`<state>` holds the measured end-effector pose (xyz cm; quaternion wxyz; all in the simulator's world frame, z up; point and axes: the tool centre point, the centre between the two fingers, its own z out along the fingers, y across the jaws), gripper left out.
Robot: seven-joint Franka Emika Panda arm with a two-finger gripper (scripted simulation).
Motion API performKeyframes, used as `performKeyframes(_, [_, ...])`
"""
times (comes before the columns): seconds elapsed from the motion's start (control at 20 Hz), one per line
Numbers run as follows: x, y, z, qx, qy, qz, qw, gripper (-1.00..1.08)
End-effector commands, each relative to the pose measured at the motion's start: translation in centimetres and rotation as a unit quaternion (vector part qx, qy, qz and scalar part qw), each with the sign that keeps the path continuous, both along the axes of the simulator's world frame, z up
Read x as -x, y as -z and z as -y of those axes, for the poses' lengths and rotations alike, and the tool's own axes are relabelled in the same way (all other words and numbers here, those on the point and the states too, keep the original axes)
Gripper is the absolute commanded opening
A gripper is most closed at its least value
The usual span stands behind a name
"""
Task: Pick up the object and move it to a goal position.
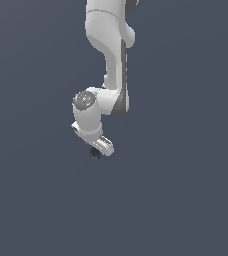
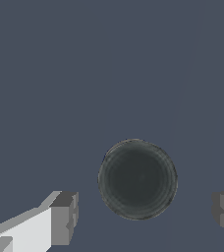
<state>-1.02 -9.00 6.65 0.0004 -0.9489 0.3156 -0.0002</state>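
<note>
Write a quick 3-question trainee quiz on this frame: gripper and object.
1. True or false: in the wrist view the gripper has shut on the black round object.
2. In the wrist view, the object lies: A) between the fingers, B) outside both, C) out of sight.
3. In the exterior view, what dark thing shows just below the gripper?

Key: 1 false, gaps show on both sides; 2 A; 3 the object.

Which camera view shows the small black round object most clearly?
The wrist view. There the black round object fills much of the picture, unobstructed, between the open gripper's two fingers. In the exterior view it is only a tiny dark spot under the white arm, partly hidden.
</note>
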Motion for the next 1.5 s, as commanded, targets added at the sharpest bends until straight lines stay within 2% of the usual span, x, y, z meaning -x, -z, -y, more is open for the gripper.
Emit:
performKeyframes(0.0, [0.1, 0.2, 0.2, 0.0, 0.008, 0.0, 1.0, 1.0])
performKeyframes(0.3, [0.1, 0.7, 0.1, 0.0, 0.005, 0.0, 1.0, 1.0])
performKeyframes(0.75, [0.2, 4.6, 0.2, 0.0, 0.008, 0.0, 1.0, 1.0])
performKeyframes(1.0, [0.1, 5.3, 0.1, 0.0, 0.008, 0.0, 1.0, 1.0])
performKeyframes(1.05, [0.1, 5.3, 0.1, 0.0, 0.008, 0.0, 1.0, -1.0])
performKeyframes(1.45, [0.1, 5.3, 0.1, 0.0, 0.008, 0.0, 1.0, -1.0])
